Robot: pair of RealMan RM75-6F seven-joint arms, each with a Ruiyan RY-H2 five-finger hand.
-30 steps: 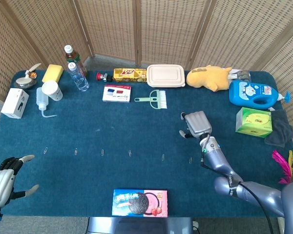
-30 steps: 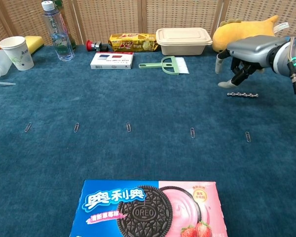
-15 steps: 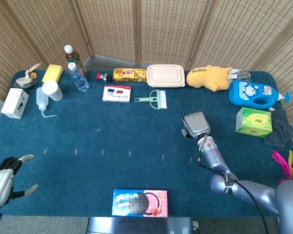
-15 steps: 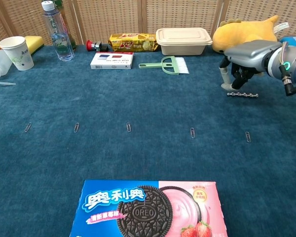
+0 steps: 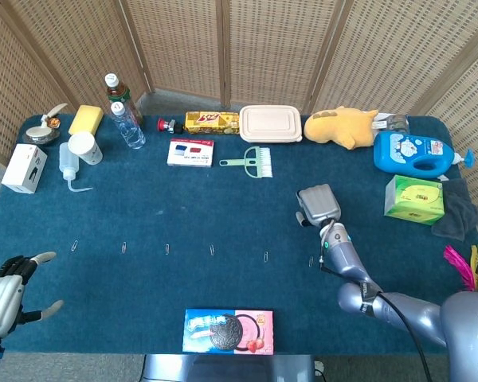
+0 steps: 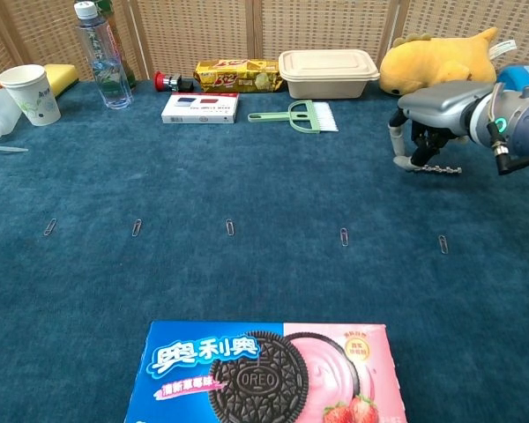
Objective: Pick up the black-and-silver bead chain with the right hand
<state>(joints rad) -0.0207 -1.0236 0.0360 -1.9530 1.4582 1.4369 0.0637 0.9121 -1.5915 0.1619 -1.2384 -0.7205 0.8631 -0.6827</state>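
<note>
While flat, bead chain (image 6: 437, 168) lies under right hand (image 6: 428, 110).

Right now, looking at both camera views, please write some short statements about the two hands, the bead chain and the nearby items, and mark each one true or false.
1. The black-and-silver bead chain lies on the blue table cloth. True.
2. The right hand is down at the chain, fingers reaching the cloth beside it. True.
3. The left hand holds a paper clip. False: it holds nothing, fingers apart.
4. The green hand brush lies in front of the beige lidded food box. True.
5. The Oreo box stands beside the yellow plush toy. False: it lies at the near table edge.
</note>
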